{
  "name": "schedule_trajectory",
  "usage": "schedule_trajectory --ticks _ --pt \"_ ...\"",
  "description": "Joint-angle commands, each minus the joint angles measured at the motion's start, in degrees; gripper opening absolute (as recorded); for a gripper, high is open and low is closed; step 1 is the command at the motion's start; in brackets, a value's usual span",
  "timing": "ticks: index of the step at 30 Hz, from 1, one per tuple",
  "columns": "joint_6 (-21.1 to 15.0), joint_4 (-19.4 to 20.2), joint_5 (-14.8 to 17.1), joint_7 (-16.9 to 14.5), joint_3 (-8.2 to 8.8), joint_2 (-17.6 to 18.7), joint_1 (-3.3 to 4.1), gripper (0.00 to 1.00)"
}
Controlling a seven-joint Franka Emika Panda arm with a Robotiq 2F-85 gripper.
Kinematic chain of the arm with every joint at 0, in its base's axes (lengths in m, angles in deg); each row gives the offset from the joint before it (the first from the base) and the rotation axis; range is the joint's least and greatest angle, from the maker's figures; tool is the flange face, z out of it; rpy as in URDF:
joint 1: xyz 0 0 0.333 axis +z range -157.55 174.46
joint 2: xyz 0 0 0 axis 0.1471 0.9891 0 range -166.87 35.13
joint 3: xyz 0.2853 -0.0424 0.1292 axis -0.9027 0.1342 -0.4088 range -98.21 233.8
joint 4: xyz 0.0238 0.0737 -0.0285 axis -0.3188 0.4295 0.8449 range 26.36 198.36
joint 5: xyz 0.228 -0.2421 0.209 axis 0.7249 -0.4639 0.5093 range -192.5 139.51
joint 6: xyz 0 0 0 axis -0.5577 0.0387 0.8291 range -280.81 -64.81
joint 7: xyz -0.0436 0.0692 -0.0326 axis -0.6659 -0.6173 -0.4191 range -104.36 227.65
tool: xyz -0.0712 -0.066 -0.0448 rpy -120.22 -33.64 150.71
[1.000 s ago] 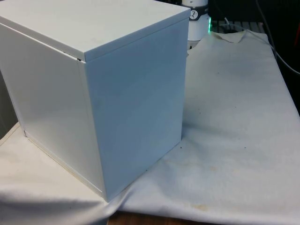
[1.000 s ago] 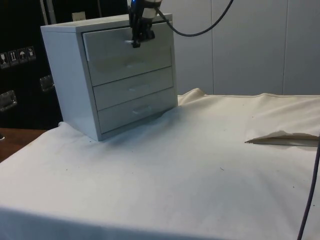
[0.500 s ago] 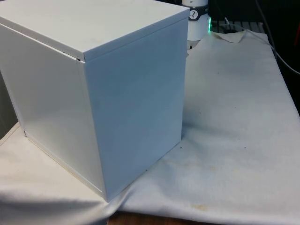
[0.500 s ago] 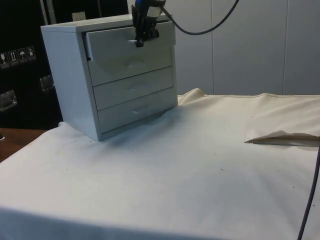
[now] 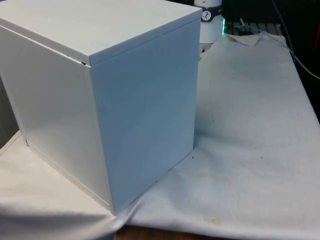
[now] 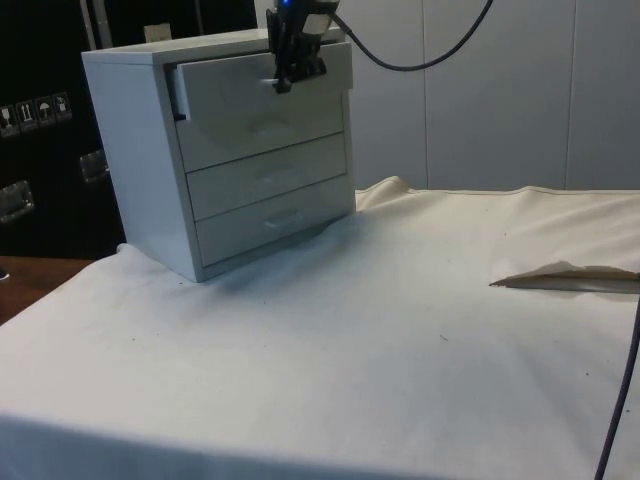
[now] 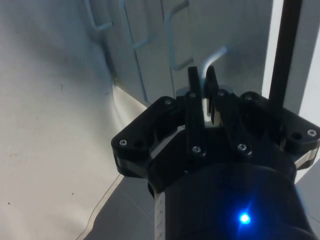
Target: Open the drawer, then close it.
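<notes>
A white chest of drawers [image 6: 160, 150] with four drawers stands on the cloth; in the front view its blank back and side [image 5: 100, 100] face the camera. The top drawer [image 6: 240, 85] is pulled partly out of the chest. My black gripper [image 6: 284, 78] is at that drawer's front, shut on its thin white handle [image 7: 212, 55], which runs between the two fingers [image 7: 193, 100]. The two middle drawers [image 6: 265, 175] and the bottom drawer [image 6: 270, 218] sit flush in the chest, and their handles [image 7: 140, 37] show beyond the gripper.
White cloth [image 6: 400, 330] covers the table, with a raised fold [image 6: 560, 275] at the side view's right. A black cable [image 6: 420, 55] hangs from the arm above the chest. The arm's base [image 5: 210, 25] stands behind the chest.
The top drawer has slid further out of the chest, and my gripper has moved with it, away from the chest's front, still clamped on the handle.
</notes>
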Motion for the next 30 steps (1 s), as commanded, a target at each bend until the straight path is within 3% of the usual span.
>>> schedule_trajectory --ticks 1,2,3,4,11,12,13,21,22,23,29,30 --pt "0.11 0.8 -1.72 -0.23 -0.17 -1.26 -0.69 0.02" --pt "0.06 0.86 -1.83 -0.46 -0.17 -1.26 -0.63 0.02" --pt "-0.23 0.06 -0.34 -0.46 0.06 -0.06 0.0 0.02" --pt "0.06 0.92 -2.01 -0.63 -0.17 -1.32 -0.63 0.02" --pt "0.4 1.26 -3.15 -2.12 -0.29 -1.6 -0.57 0.02" --pt "-0.23 0.46 -1.66 -2.35 0.11 -0.46 0.0 0.02" --pt "0.46 1.26 -3.21 -2.41 -0.29 -1.6 -0.57 0.02" --pt "0.52 2.06 -5.04 -3.61 -0.4 -2.18 -0.74 0.02" --pt "-0.23 0.69 -3.44 -3.84 0.06 -0.63 0.0 0.02" --pt "0.52 2.18 -5.27 -3.61 -0.4 -2.18 -0.74 0.02" --pt "0.29 2.81 -6.19 -3.27 -0.46 -2.58 -0.92 0.02" --pt "-0.29 0.8 -3.95 -3.9 0.06 -0.63 0.0 0.02"
